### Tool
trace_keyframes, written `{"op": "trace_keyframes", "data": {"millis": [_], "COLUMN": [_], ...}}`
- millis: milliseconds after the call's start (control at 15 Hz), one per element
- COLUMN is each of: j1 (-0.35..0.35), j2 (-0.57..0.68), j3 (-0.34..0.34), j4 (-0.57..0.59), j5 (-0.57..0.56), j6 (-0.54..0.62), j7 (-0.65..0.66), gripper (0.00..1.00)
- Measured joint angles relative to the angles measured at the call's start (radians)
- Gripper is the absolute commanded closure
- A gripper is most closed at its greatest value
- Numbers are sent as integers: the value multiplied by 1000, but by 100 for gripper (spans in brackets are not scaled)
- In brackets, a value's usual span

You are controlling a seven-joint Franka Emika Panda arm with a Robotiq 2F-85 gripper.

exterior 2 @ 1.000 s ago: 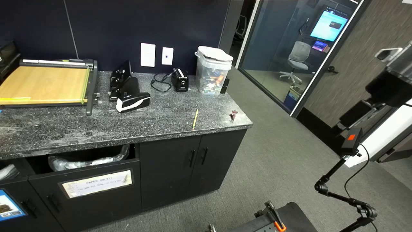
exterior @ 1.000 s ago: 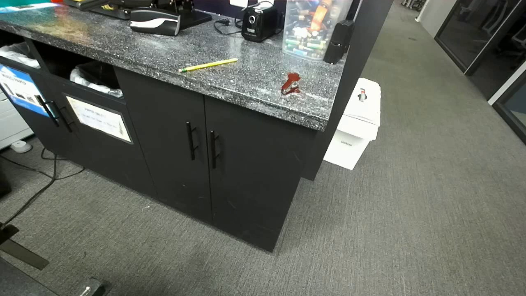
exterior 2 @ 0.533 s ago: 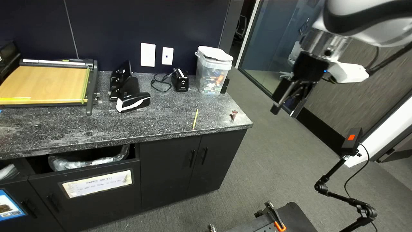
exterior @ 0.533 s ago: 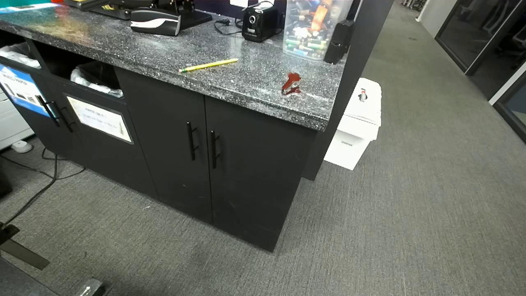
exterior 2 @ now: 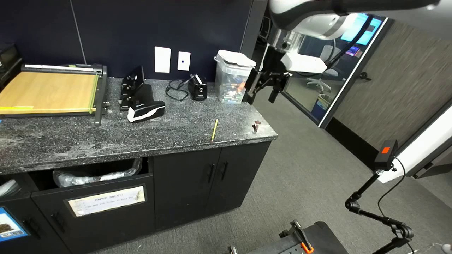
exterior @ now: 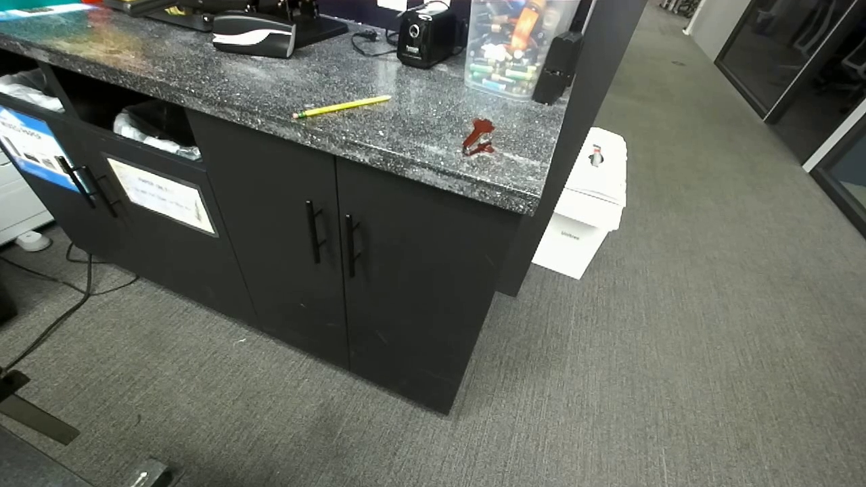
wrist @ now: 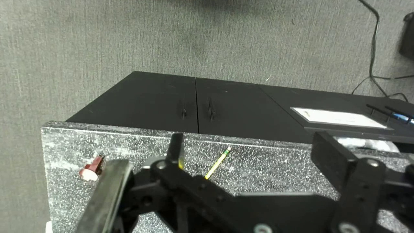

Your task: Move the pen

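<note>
Where the arm (exterior 2: 314, 26) ends in an exterior view, the gripper (exterior 2: 262, 97) hangs raised and well apart from the pen (exterior 2: 214, 129). End effector status: wide. In the wrist view I see the two fingers (wrist: 174, 149) standing far from each other, with the counter (exterior 2: 176, 127) showing through the gap between them.

The pen, a slender yellow stick, lies flat on the counter near the front in both exterior views. In an exterior view its eraser end (exterior 2: 212, 139) is at six o'clock and the opposite end just past twelve. In the wrist view the eraser end is directed to one o'clock; the opposite end is masked by the gripper.

Taking the pen as dial centre in an exterior view, I locate the surrounding items as follows.

Three o'clock: small red object (exterior 2: 256, 126), near the end of the counter.
Two o'clock: gripper.
Between twelve and one o'clock: clear tub (exterior 2: 235, 71) with white lid (exterior 2: 233, 57).
Eleven o'clock: black sharpener (exterior 2: 198, 88).
Between nine and ten o'clock: black-and-white device (exterior 2: 150, 112); farther out on the same bearing, paper trimmer (exterior 2: 51, 88).
</note>
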Motion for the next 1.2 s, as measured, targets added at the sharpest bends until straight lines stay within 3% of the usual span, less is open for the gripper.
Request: {"op": "trace_keyframes", "data": {"millis": [733,1200], "j1": [-14,-14], "j2": [536,826], "j3": [6,9], "j4": [554,853], "j5": [4,7], "j6": [3,-60], "j7": [166,262], "gripper": [0,0]}}
